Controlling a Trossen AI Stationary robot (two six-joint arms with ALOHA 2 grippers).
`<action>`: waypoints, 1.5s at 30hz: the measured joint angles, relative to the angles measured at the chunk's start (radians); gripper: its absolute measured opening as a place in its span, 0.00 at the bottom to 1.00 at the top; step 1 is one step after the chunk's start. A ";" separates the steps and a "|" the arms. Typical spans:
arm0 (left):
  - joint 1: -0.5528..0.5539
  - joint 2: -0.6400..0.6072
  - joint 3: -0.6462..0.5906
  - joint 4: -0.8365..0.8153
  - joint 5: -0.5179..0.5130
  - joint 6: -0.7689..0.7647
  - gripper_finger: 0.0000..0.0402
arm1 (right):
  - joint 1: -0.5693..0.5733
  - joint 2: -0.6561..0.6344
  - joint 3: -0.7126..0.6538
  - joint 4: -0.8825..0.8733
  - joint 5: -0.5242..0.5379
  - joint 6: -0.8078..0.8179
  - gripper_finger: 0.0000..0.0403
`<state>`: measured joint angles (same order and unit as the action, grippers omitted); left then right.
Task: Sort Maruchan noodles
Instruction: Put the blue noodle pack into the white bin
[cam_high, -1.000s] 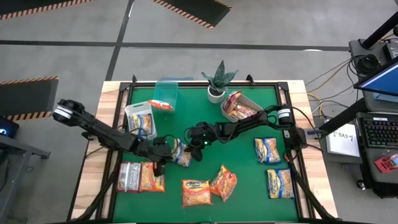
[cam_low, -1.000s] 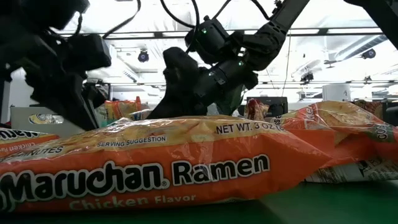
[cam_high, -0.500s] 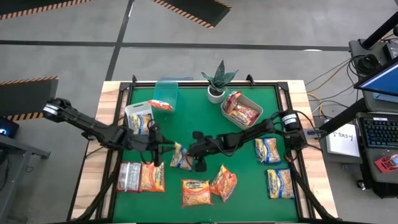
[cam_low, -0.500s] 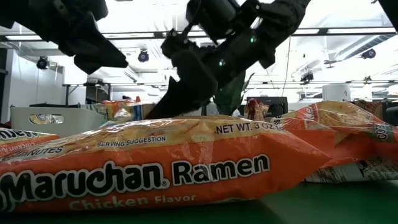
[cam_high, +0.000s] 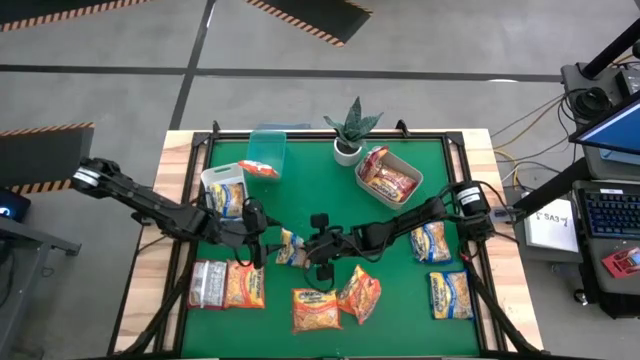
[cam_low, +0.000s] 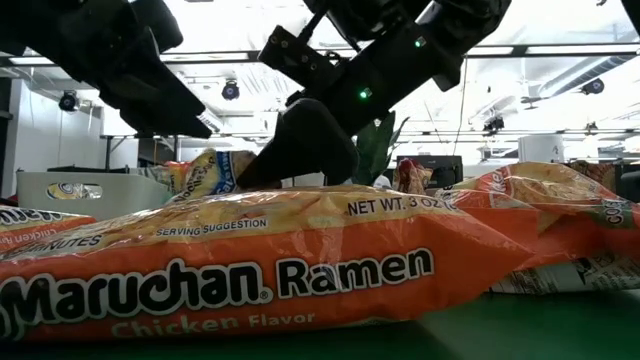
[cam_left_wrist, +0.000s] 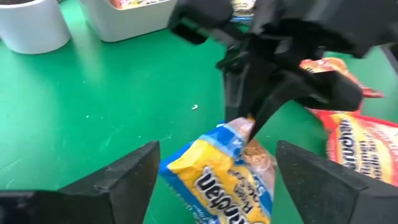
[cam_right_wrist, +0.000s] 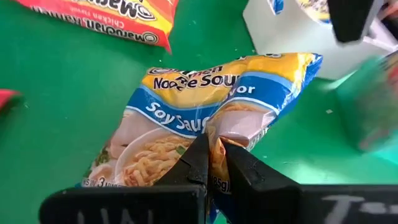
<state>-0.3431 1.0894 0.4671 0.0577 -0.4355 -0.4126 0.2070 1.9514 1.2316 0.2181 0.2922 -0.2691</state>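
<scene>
Pinching one corner of a yellow-and-blue packet (cam_right_wrist: 205, 118), the right hand (cam_right_wrist: 210, 163) risks dropping it; left hand (cam_left_wrist: 214, 180) gapes wide.

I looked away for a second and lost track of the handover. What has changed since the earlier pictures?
The left gripper has opened and let go of the yellow-and-blue packet. The right gripper has stayed shut on the packet's edge, and now holds it alone. The other packets, the white bin, the grey bin and the plant stayed put.
</scene>
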 joint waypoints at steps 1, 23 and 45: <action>0.000 0.007 0.000 0.002 -0.004 -0.001 0.78 | 0.007 0.000 0.000 0.001 0.022 -0.018 0.03; 0.001 0.286 -0.126 0.517 0.079 0.015 0.76 | 0.050 0.000 0.000 0.049 0.138 -0.136 0.03; 0.001 0.221 -0.069 0.345 0.087 0.064 0.05 | 0.042 -0.036 0.002 0.005 0.161 -0.100 0.37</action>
<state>-0.3420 1.3107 0.3981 0.4024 -0.3484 -0.3489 0.2492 1.9152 1.2335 0.2236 0.4529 -0.3694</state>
